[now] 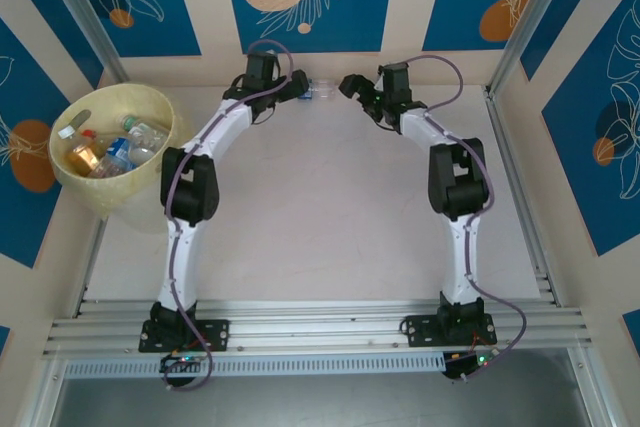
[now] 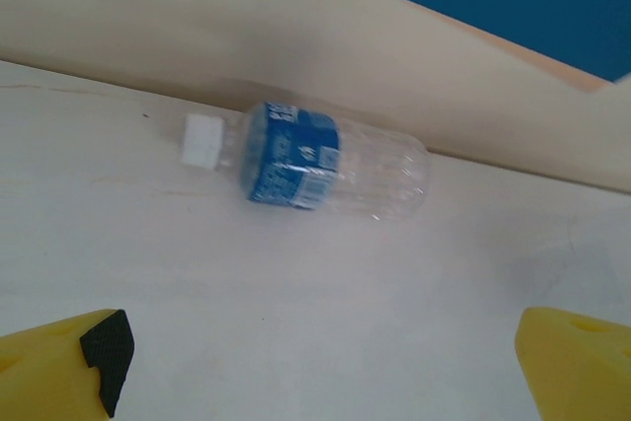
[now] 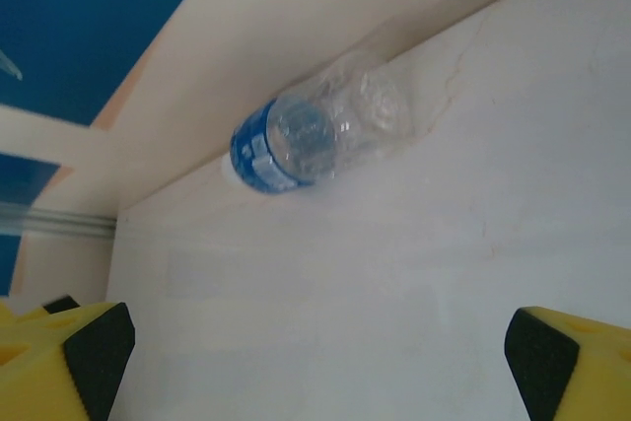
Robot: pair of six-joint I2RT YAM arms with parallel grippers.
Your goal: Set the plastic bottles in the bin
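The left end effector (image 2: 325, 367) is released: its yellow fingers (image 2: 49, 372) stand wide apart with nothing between them, above the bare counter (image 2: 197, 273). The right end effector (image 3: 315, 357) is released and empty too. In the top view the two face each other at the far edge of the counter, one on each side of a bottle (image 2: 306, 158). It lies on its side against the foot of the back wall (image 2: 296, 36), touching neither end effector. The bottle is clear, with a white cap and a blue label. The label's white print is too blurred to read. Well apart, at the counter's left side, the pale-yellow bin (image 1: 110, 195) holds several bottles (image 1: 112, 152). Orange and blue labels show among them, with no writing legible.
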